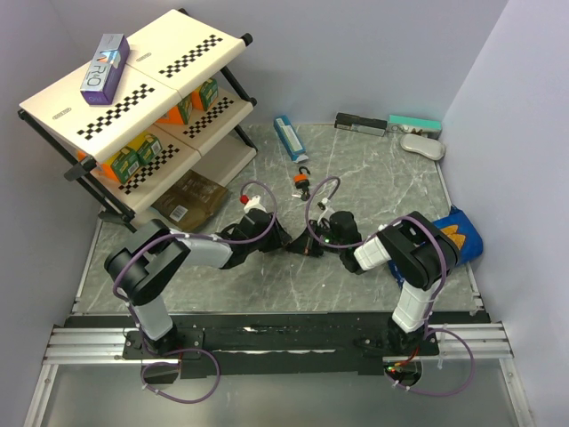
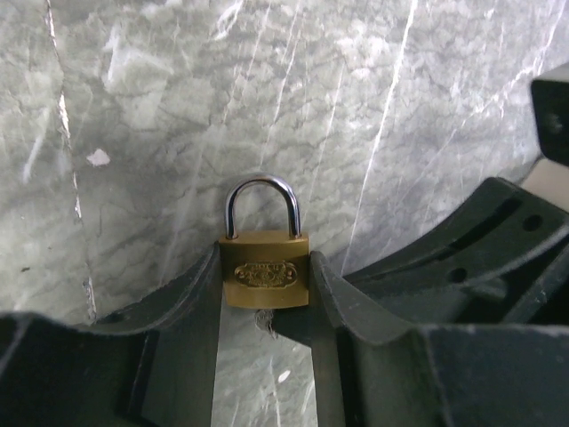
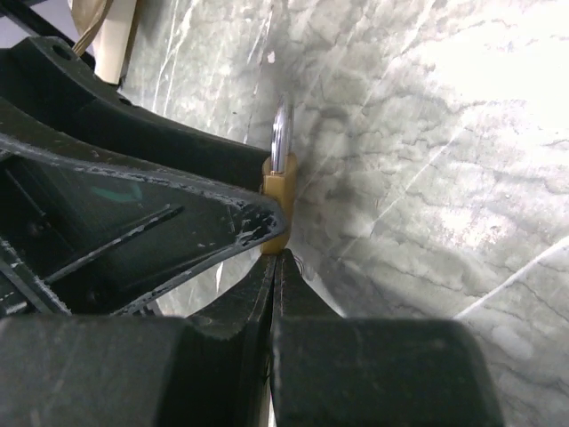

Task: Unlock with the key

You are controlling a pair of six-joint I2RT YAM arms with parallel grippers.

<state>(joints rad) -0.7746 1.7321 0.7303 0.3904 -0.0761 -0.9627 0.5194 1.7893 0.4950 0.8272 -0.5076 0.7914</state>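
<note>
On the marbled table a two-tier shelf rack stands at the far left; a purple box lies on its top and orange-and-green cartons sit on its lower shelf. A brown packet lies at the foot of the rack. A blue-and-white tube lies towards the back wall; an orange-bodied padlock lies just in front of it. A blue bag sits at the right edge beside the right arm. None of these lies between the two grippers, which meet nose to nose at the middle of the table.

The left gripper is clamped on a small brass padlock; one finger presses each side of the body, the shackle is closed and points away from the wrist. The right gripper has its fingers pressed together, their tips directly under the padlock's base and just beside a left finger.

The key is hard to make out. A small dark scrap touching the underside of the padlock, at the right fingertips, is probably it; whether the right gripper pinches it cannot be told.
</note>
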